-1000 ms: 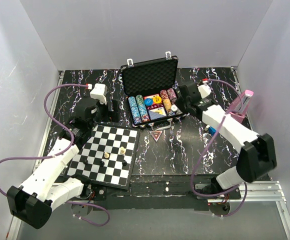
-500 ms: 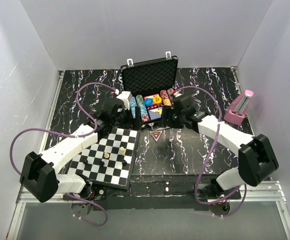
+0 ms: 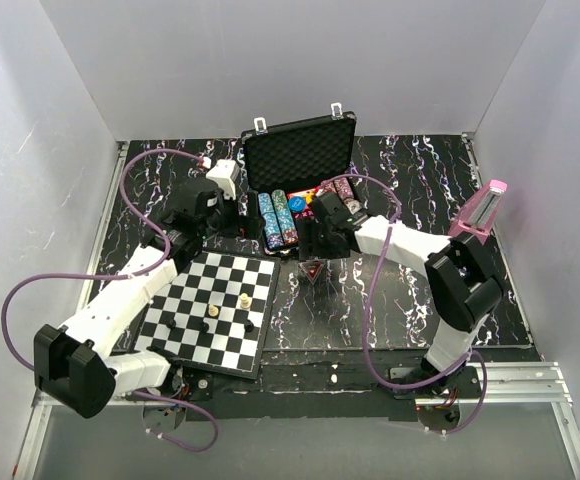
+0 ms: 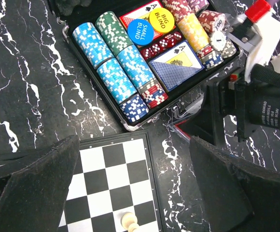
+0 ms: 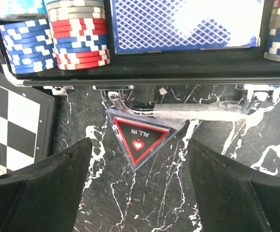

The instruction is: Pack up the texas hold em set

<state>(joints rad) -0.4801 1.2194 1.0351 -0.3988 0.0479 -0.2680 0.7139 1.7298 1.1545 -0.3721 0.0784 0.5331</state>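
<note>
Briefcase stood open at back centre of counter; ridged chip rows and card deck seated inside. Triangular ALL IN token lay flat outside, against handle. Right gripper hung over token, jaws wide. Advised: straddle two edges and descend square, as thin glossy plastic likely slippery. Left gripper wide, empty, over chessboard.

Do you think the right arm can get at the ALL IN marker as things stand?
Probably yes: the open right gripper hangs over the marker on the table; only the case handle crowds its far edge.
</note>
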